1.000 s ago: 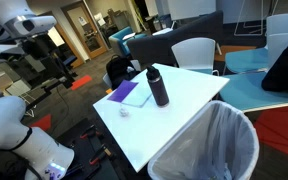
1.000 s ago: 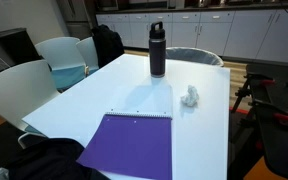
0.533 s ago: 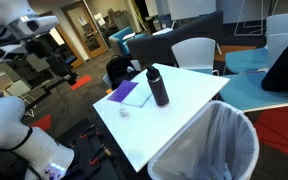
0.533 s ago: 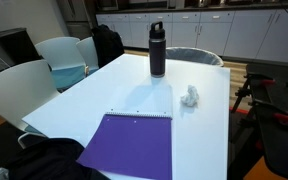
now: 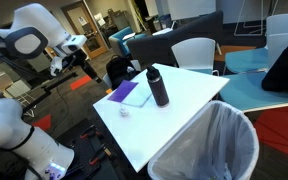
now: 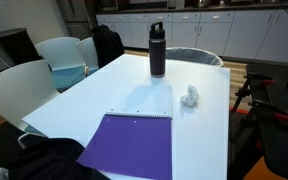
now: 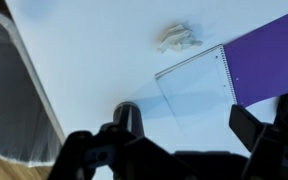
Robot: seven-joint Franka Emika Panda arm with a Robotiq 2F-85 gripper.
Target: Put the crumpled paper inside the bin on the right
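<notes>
The crumpled paper (image 5: 124,111) is a small white ball lying on the white table (image 5: 184,100) just off the purple sheet's corner. It shows in both exterior views (image 6: 191,96) and in the wrist view (image 7: 178,38). The bin (image 5: 212,140) is a white plastic basket with a whitish liner, standing at the table's end; it also shows behind the bottle (image 6: 196,57) and in the wrist view (image 7: 14,90). My gripper (image 5: 84,62) hangs high in the air above the table, well away from the paper. In the wrist view its fingers (image 7: 169,140) are spread wide and empty.
A black bottle (image 5: 158,87) stands upright mid-table between the paper and the bin, also seen in an exterior view (image 6: 157,50) and from above (image 7: 127,115). A flat purple sheet (image 6: 129,148) lies near the paper. White chairs (image 5: 194,52) surround the table.
The arm has swung down and toward the table from the upper corner of the exterior view. The paper, bottle and bin have not moved.
</notes>
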